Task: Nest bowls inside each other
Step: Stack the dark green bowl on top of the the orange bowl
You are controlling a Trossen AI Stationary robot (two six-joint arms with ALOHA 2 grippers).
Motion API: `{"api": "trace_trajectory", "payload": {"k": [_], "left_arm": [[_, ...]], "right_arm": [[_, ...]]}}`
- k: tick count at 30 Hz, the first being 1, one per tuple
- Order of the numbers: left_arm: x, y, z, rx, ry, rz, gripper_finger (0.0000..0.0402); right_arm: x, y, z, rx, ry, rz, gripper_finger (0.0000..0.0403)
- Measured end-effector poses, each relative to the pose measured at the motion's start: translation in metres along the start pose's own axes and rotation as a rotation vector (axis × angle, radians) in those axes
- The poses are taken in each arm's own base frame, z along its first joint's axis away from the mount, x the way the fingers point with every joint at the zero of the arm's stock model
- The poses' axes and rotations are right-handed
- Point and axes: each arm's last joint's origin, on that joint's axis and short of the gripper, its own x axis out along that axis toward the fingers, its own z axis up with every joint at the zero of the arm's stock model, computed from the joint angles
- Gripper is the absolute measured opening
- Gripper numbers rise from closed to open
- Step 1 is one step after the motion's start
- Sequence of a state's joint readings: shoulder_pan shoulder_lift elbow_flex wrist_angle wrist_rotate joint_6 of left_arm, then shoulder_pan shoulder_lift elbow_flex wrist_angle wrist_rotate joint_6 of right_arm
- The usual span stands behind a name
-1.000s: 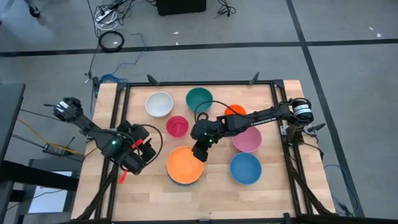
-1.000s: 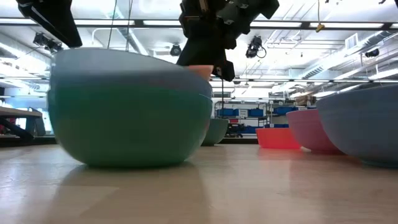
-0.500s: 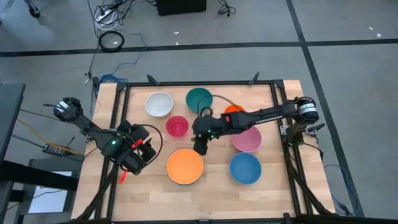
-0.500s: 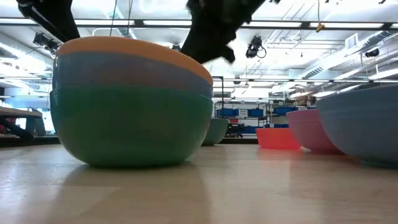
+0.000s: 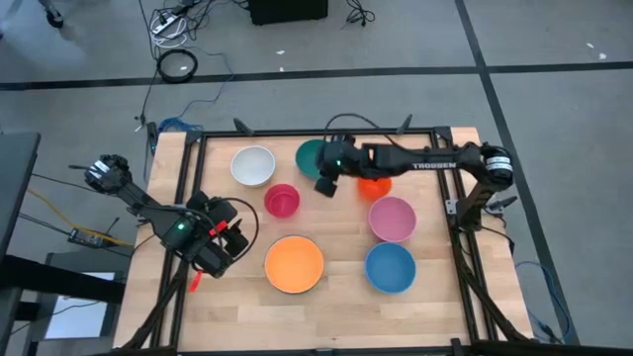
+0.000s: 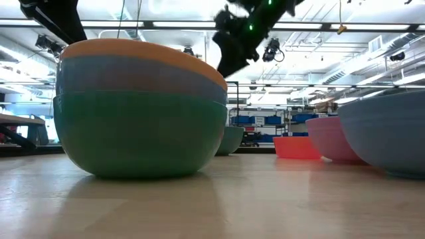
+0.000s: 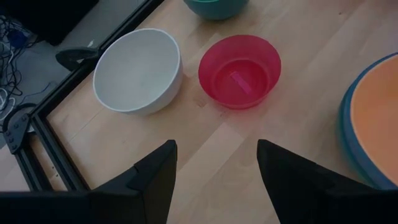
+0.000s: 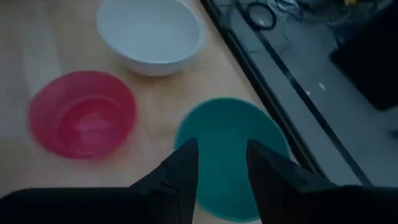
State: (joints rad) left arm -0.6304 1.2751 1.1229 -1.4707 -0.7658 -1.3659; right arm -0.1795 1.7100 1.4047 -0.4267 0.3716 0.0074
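Observation:
An orange-yellow bowl [image 5: 294,263] sits nested in a blue bowl [image 6: 133,76], which sits in a green one [image 6: 139,136], near the table's front middle. Resting on their bases are a white bowl [image 5: 253,165], a teal bowl [image 5: 312,153], a small red bowl [image 5: 282,200], a small orange-red bowl [image 5: 376,186], a pink bowl [image 5: 392,219] and a second blue bowl [image 5: 390,267]. My right gripper [image 8: 221,171] hangs open and empty above the teal bowl's [image 8: 230,149] near rim. My left gripper [image 7: 214,162] waits open at the table's left, pointing toward the white and red bowls.
A black frame rail [image 5: 188,188] runs round the tabletop. My right arm [image 5: 415,158] stretches over the orange-red bowl. Bare wood [image 5: 336,222] lies between the stack, the red bowl and the pink bowl.
My right gripper has come off the orange-yellow bowl's far rim, risen and swung toward the far edge, turning as it went, to hang over the teal bowl. The orange-yellow bowl has dropped level into the blue bowl and stays there.

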Motion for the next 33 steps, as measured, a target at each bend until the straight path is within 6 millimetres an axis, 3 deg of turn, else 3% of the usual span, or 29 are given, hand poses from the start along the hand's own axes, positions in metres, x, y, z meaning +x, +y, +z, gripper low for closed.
{"api": "trace_trajectory", "payload": {"k": [6,9,15,20,33], "left_arm": [[0.000,0.000,0.001,-0.001,-0.018,0.002,0.0229],[0.000,0.000,0.001,-0.003,-0.022,0.002,0.0229],[0.000,0.000,0.001,-0.003,-0.022,0.002,0.0229],[0.000,0.000,0.001,-0.003,-0.025,0.003,0.0229],[0.000,0.000,0.001,-0.004,-0.030,0.003,0.0229]], "right_arm": [[0.021,-0.028,-0.006,0.162,0.061,0.091,0.0125],[0.034,-0.031,-0.011,0.212,0.086,0.163,0.0140],[0.057,-0.025,-0.023,0.237,0.164,0.216,0.0191],[0.064,-0.020,-0.027,0.265,0.182,0.278,0.0220],[0.077,-0.014,-0.038,0.053,0.222,0.301,0.0207]]}}
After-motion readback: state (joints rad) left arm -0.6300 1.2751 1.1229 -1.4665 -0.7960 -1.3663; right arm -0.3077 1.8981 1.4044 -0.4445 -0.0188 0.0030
